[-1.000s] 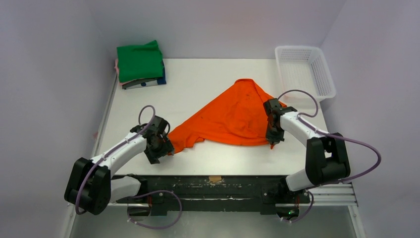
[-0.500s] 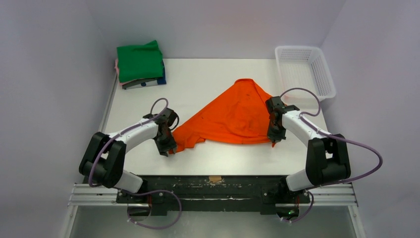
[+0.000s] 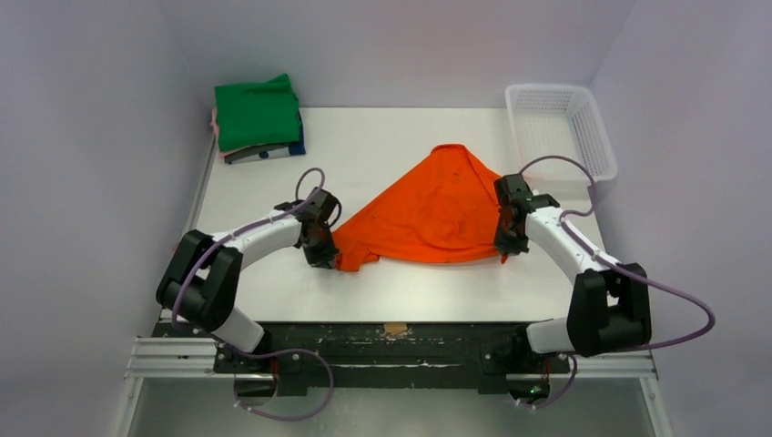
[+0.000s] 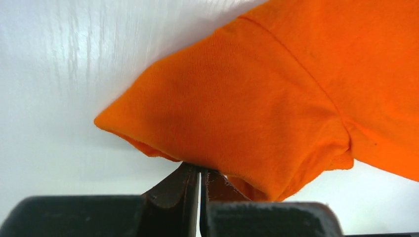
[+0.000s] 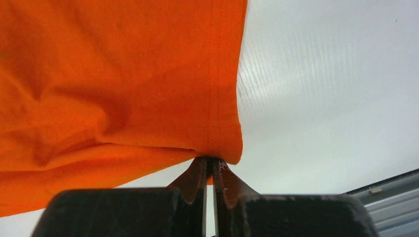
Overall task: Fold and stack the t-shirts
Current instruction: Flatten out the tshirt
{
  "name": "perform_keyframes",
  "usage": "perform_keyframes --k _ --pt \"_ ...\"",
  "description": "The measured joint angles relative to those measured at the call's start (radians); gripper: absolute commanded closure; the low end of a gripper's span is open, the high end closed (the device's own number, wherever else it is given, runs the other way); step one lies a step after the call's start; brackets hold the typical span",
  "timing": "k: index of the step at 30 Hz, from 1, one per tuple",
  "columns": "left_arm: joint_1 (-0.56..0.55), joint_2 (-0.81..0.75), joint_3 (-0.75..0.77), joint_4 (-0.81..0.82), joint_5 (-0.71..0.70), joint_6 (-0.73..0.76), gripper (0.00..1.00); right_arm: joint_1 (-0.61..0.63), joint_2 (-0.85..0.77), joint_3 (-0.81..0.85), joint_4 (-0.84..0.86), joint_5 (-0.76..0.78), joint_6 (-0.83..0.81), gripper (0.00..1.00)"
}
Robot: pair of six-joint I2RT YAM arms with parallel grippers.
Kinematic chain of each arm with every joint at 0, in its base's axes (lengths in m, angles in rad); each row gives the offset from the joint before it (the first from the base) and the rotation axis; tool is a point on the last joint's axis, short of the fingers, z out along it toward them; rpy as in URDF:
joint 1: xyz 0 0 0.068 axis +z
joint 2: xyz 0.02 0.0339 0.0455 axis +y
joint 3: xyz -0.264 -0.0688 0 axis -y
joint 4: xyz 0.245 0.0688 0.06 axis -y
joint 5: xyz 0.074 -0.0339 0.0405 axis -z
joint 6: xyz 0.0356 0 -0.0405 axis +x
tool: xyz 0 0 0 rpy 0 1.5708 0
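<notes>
Two end effectors point(image 4: 199, 170) point(image 5: 211, 163) nipping orange t-shirt point(image 3: 428, 214) (wrist views), stack point(image 3: 258, 114) overhead only

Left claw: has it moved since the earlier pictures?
Yes. The left claw moved right and away from the table's near edge, now pinching the orange shirt.

Wht table point(image 3: 401, 146), plain pale walls point(image 3: 91, 109), even light

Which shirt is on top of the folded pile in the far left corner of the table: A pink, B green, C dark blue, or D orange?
B: the green t-shirt lies uppermost on that pile, while the orange t-shirt is spread out separately, well away from it.
</notes>
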Motion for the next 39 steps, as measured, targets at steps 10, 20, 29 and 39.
perform_keyframes --k 10,20,29,39 --pt "-0.005 -0.496 -0.016 0.035 -0.154 0.073 1.0 0.0 -0.293 0.043 0.049 -0.028 -0.062 1.0" --pt "-0.005 -0.793 0.223 0.051 -0.336 0.201 1.0 0.0 -0.515 0.235 0.137 0.021 -0.083 1.0" --pt "-0.005 -0.872 0.472 0.127 -0.34 0.369 1.0 0.0 -0.545 0.578 0.192 -0.001 -0.165 1.0" --pt "-0.005 -0.953 0.85 0.209 -0.174 0.538 1.0 0.0 -0.66 0.906 0.167 -0.179 -0.264 1.0"
